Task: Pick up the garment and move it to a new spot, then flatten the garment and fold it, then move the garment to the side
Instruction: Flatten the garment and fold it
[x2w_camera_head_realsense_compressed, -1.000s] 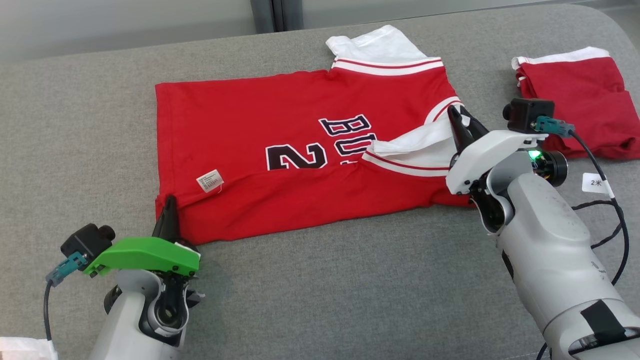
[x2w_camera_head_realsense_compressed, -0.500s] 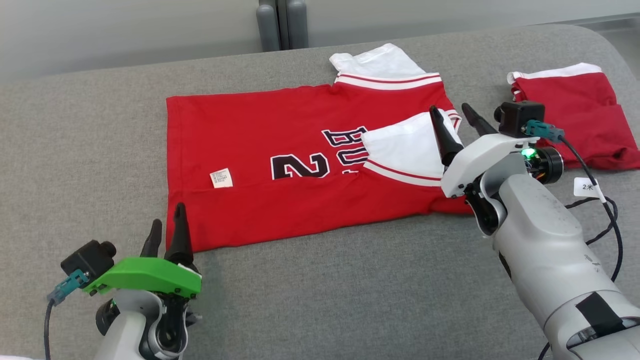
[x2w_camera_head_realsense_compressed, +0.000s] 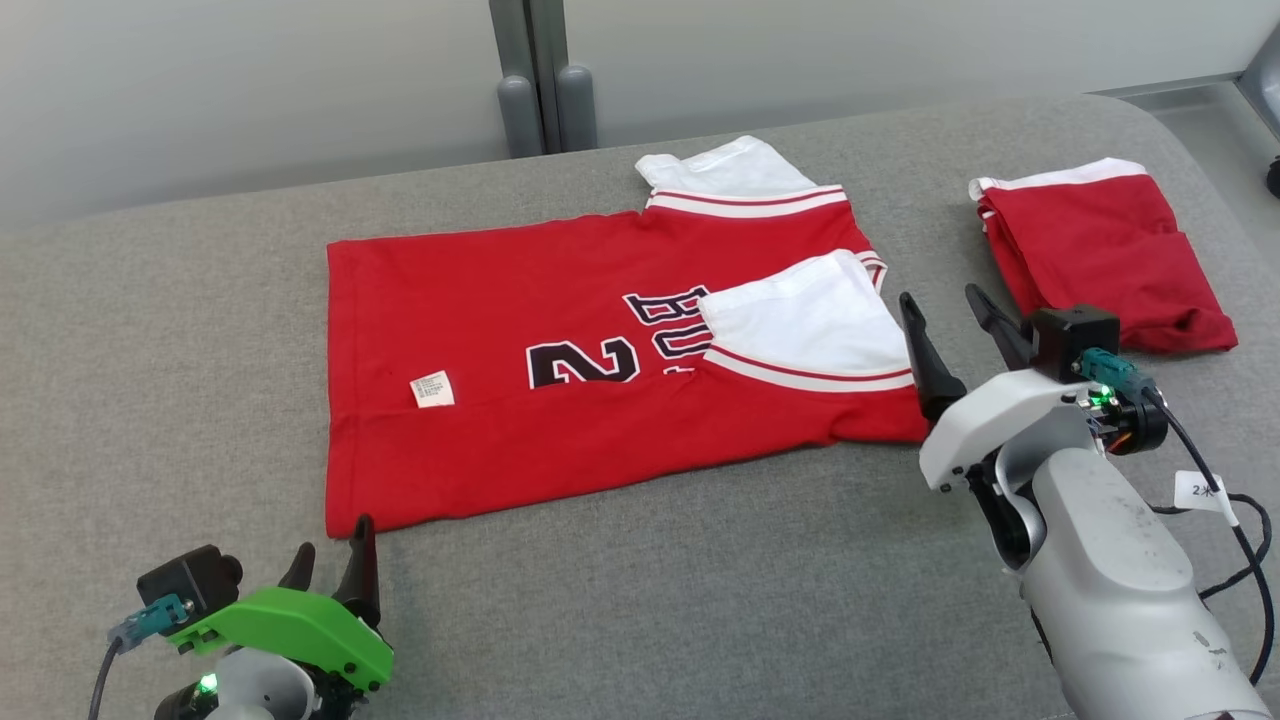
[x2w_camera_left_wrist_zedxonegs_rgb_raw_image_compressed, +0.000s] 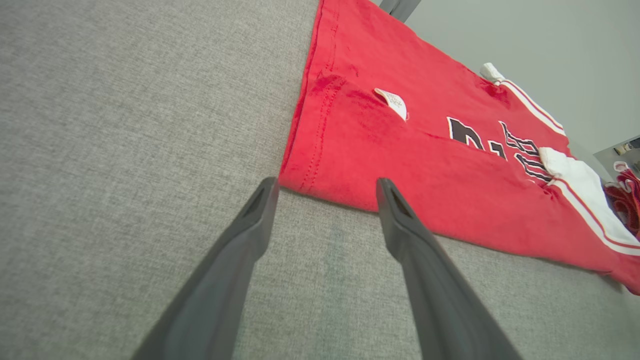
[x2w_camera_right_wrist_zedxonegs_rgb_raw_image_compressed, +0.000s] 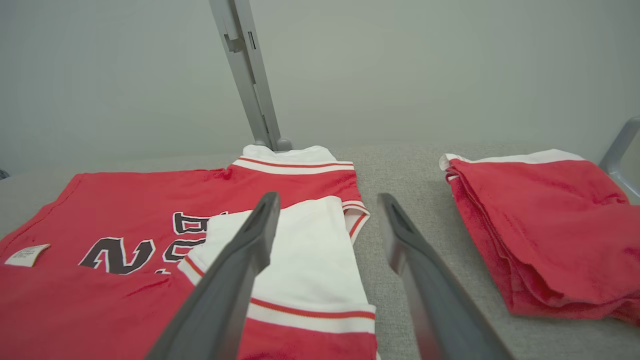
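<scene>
Left fingers (x2w_camera_head_realsense_compressed: 362, 560), right fingers (x2w_camera_head_realsense_compressed: 925, 360) dropped garment (x2w_camera_head_realsense_compressed: 560, 300), gape empty; right wrist view: folded pile (x2w_camera_right_wrist_zedxonegs_rgb_raw_image_compressed: 540, 215).

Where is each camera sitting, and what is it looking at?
Head view: on the head, looking down at the jersey; left gripper and right gripper show, open.
Left wrist view: on that wrist, facing the jersey's corner past its fingers.
Right wrist view: on that wrist, facing the sleeve and folded garment past its fingers.
All share the jersey's white tag.
</scene>
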